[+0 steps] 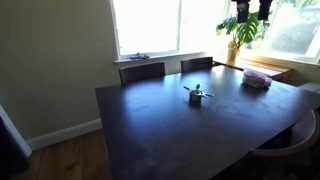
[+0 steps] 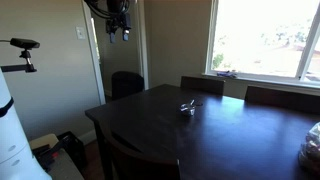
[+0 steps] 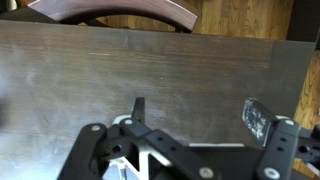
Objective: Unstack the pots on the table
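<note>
Bright daylight comes through the windows (image 1: 160, 25) behind the far side of the room and glares across the table (image 1: 150, 130), a large dark brown glossy top that fills most of both exterior views. Near its middle sit the pots (image 1: 197, 95), a tiny grey metal cluster with thin handles sticking out sideways. They are too small for me to count them or to tell how they are nested, and they show again in an exterior view (image 2: 187, 107). A pinkish folded item (image 1: 257, 79) lies well apart from them, farther off to the right near the table's edge, with a green plant (image 1: 243, 30) by the window behind it. Two chairs (image 1: 142, 70) are pushed in at the far edge. A camera on a stand (image 2: 25, 45) is at the left. The gripper (image 1: 252, 10) hangs high over the table, well apart from the pots, and is seen up near the ceiling in an exterior view (image 2: 120, 25). In the wrist view the gripper (image 3: 197, 118) has its fingers (image 3: 139, 110) spread wide with nothing between them, only bare table below and a chair back beyond the far edge.
</note>
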Robot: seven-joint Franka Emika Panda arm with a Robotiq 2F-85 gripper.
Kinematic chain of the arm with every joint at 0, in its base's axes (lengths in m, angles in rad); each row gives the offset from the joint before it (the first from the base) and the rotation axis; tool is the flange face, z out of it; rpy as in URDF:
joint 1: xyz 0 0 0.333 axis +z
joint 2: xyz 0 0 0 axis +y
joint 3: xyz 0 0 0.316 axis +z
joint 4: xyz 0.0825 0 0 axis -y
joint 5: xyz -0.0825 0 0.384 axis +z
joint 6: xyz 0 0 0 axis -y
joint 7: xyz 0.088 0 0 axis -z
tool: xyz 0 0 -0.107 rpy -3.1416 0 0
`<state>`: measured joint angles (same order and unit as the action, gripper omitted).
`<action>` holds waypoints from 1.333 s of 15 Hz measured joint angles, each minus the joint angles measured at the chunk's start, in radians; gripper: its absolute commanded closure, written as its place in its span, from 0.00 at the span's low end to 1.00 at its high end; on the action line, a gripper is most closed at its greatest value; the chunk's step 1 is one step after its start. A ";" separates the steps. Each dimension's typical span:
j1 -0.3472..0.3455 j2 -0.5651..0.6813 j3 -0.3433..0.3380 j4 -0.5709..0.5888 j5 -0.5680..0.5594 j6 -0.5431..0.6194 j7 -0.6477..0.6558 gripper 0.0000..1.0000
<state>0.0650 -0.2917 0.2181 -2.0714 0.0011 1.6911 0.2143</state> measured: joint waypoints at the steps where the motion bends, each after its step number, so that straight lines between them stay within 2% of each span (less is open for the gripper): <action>1: 0.000 0.000 0.000 0.001 0.000 0.000 0.000 0.00; 12: 0.000 0.024 -0.007 0.017 0.000 0.025 0.006 0.00; 15: -0.003 0.083 -0.021 0.060 -0.001 0.077 0.028 0.00; 20: -0.004 0.247 -0.043 0.162 -0.016 0.187 0.082 0.00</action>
<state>0.0607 -0.0452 0.1750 -1.9093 -0.0153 1.8782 0.2968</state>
